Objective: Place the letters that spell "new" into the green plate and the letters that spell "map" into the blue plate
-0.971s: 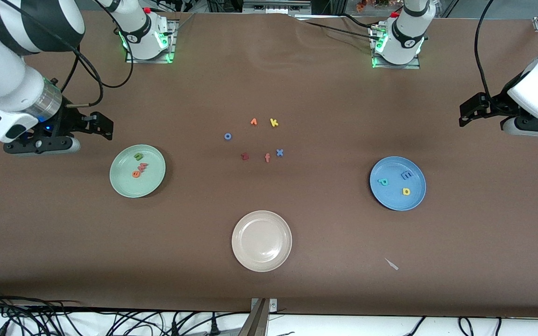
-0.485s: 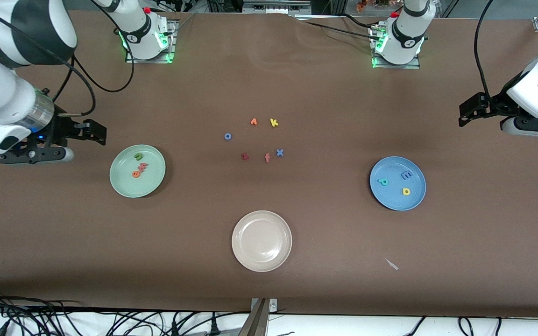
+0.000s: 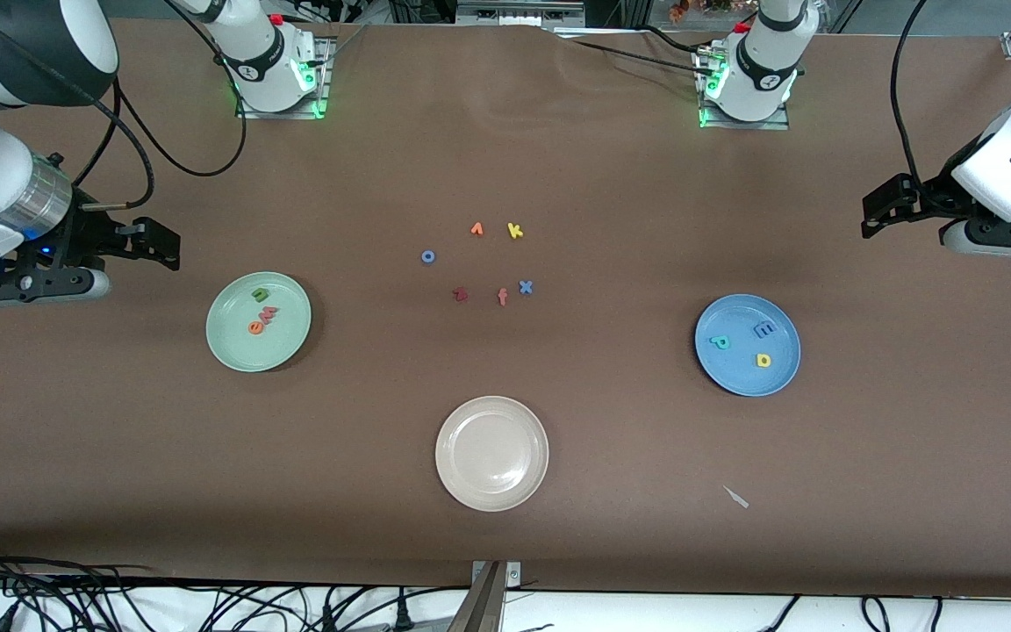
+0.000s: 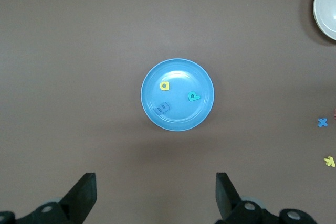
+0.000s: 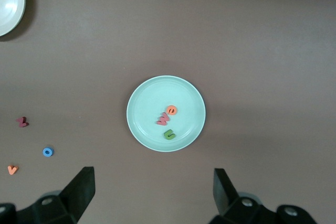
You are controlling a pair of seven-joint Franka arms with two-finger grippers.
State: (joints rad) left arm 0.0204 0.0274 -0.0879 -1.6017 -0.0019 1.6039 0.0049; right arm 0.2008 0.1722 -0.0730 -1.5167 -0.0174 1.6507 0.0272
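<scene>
- On the green plate point(image 3: 238, 344), toward the right arm's end of the table, you have the green n point(image 3: 260, 295), the pink w point(image 3: 268, 313) and the orange e point(image 3: 255, 327), bunched close together; the w and the e look to be touching.
- On the blue plate point(image 3: 734, 373), toward the left arm's end, you see the blue-violet m point(image 3: 763, 329), the teal p point(image 3: 719, 341) and the yellow a point(image 3: 763, 360), each lying apart from the others.
- Your right gripper point(image 3: 154, 246) hangs over bare table at the right arm's end, beside the green plate; its fingers point(image 5: 82, 188) stand wide apart with nothing between them.
- Your left gripper point(image 3: 881, 211) hangs over bare table at the left arm's end, clear of the blue plate; its fingers point(image 4: 84, 194) are spread as well and hold nothing.
- Between the two plates, on the table's middle, lie the spare letters: an orange v point(image 3: 476, 229), a yellow k point(image 3: 514, 231), a blue o point(image 3: 427, 256), a blue x point(image 3: 525, 286), a salmon f point(image 3: 502, 297) and a dark red z point(image 3: 460, 294).
- Nearer to the front camera than those letters sits the cream-white plate point(image 3: 457, 478), with nothing in it.
- Close by, toward the left arm's end, you can see a small pale scrap point(image 3: 736, 497) on the table.
</scene>
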